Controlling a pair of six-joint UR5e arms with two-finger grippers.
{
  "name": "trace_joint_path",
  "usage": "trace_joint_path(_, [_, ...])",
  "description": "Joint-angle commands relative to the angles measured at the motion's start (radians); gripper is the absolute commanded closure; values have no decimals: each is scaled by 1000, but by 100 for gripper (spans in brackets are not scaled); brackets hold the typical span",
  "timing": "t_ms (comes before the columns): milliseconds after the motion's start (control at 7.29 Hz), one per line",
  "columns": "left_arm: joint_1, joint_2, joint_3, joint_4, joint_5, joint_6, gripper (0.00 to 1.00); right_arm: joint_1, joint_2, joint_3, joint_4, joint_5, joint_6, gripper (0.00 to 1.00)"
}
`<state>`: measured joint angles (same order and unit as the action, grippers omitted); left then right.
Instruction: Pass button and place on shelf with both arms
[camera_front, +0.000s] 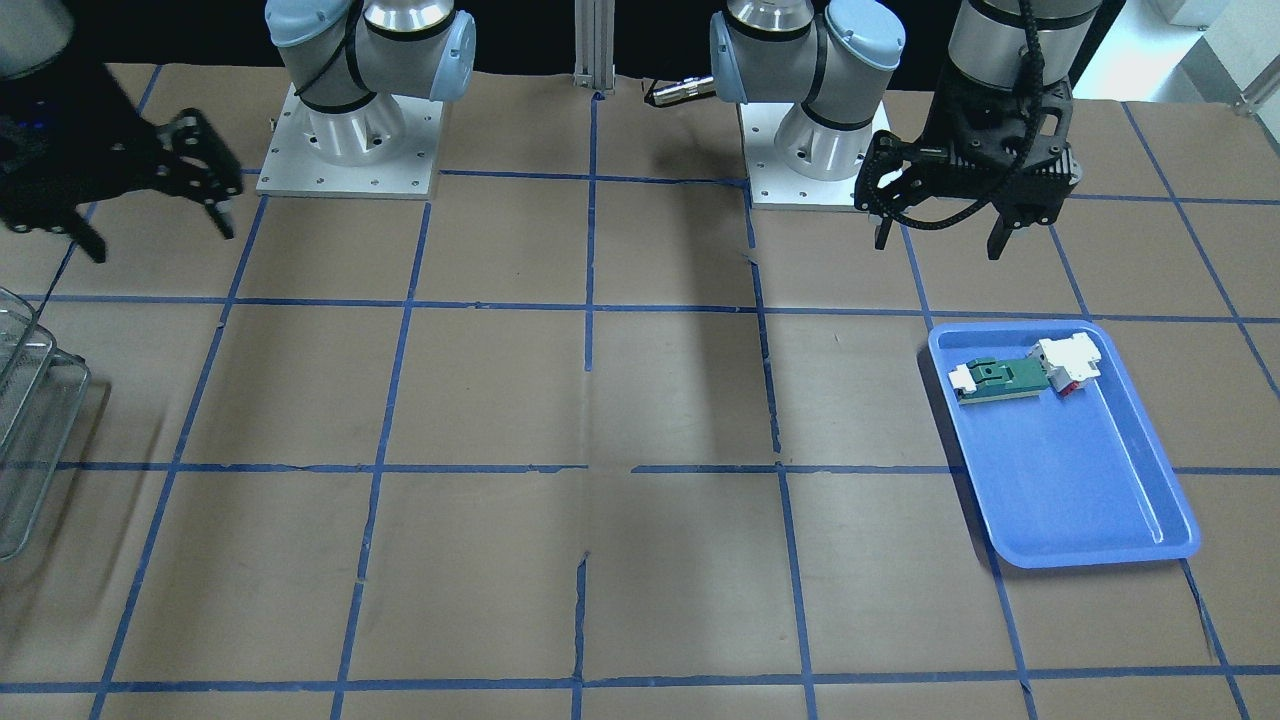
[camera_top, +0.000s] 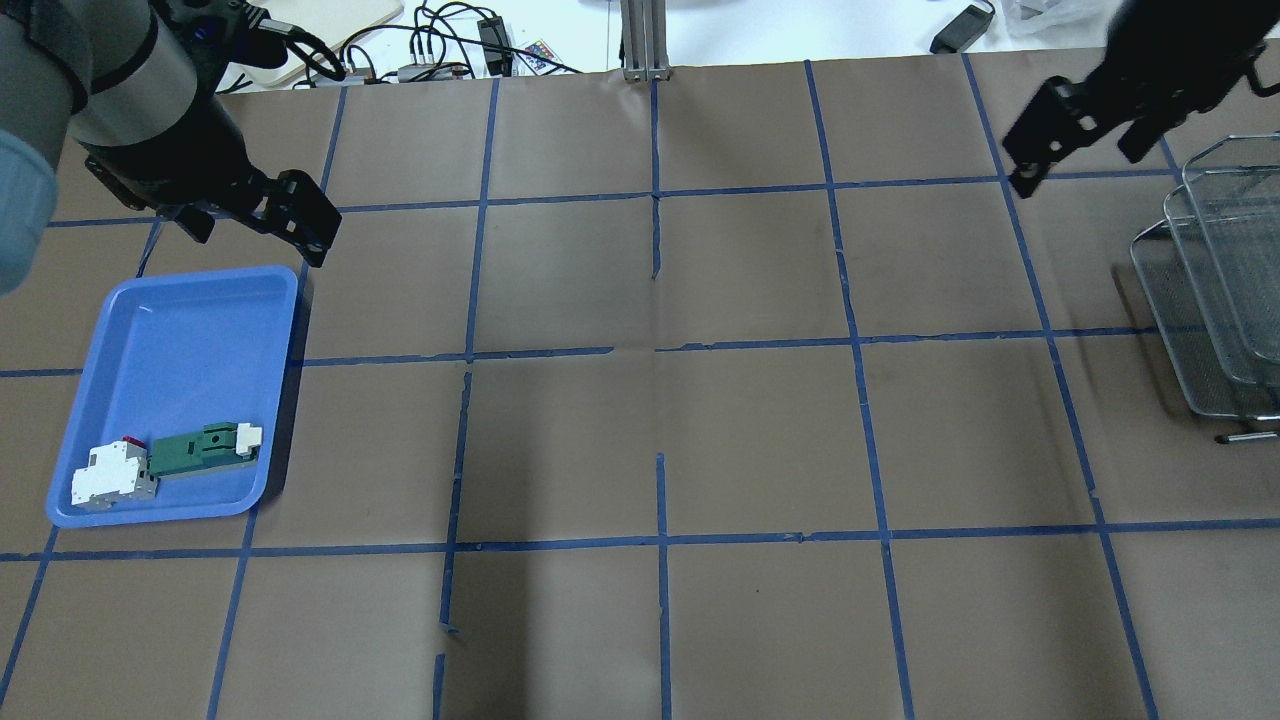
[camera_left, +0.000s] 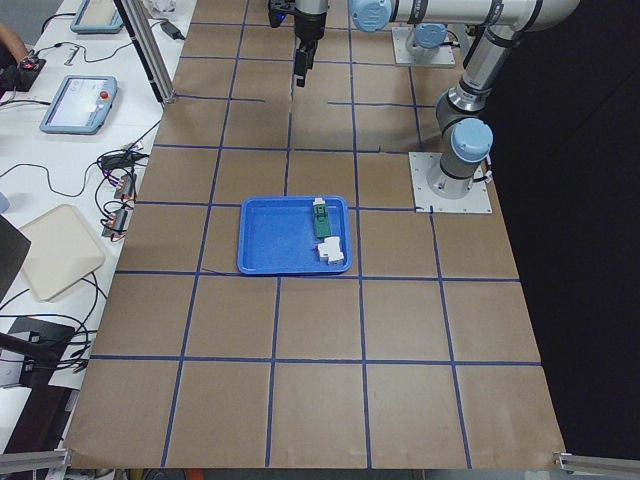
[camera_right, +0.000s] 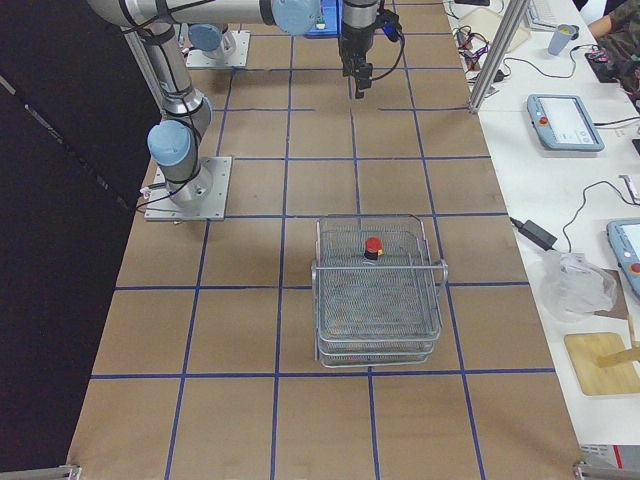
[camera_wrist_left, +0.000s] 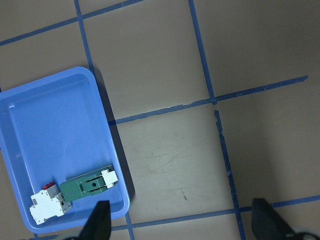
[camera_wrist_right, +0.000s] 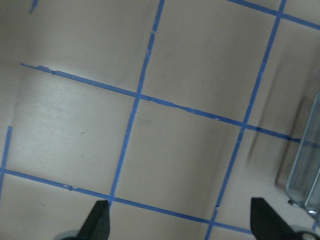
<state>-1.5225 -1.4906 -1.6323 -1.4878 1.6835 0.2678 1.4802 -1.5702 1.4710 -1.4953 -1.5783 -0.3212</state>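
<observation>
The button (camera_right: 372, 247), red head up, stands on the top tier of the wire-mesh shelf (camera_right: 378, 300), toward its end nearer the table's middle. It shows only in the exterior right view. The shelf is cut off at the right edge of the overhead view (camera_top: 1215, 300) and at the left edge of the front-facing view (camera_front: 30, 430). My left gripper (camera_front: 940, 240) is open and empty, raised by the blue tray (camera_top: 170, 340). My right gripper (camera_top: 1080, 165) is open and empty, raised above the table beside the shelf, apart from it.
The blue tray (camera_front: 1070, 480) holds a green-and-white flat part (camera_top: 200, 450) and a white block with a red spot (camera_top: 110, 475) at its robot-side end. Both arm bases (camera_front: 350, 140) stand at the table's robot-side edge. Brown paper with blue tape lines covers the table.
</observation>
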Motion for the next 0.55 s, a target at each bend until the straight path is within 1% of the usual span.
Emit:
trace_joint_path(0, [-2, 0, -3, -5, -68, -12, 0, 130, 1, 8, 1, 12, 406, 0])
trace_joint_path(137, [-4, -8, 5, -5, -80, -113, 0, 126, 19, 32, -12, 11, 419, 0])
trace_joint_path(275, [-10, -16, 11, -6, -77, -148, 0, 124, 36, 51, -70, 6, 438, 0])
trace_joint_path(412, [-10, -14, 12, -12, -77, -179, 0, 126, 30, 87, -101, 6, 470, 0])
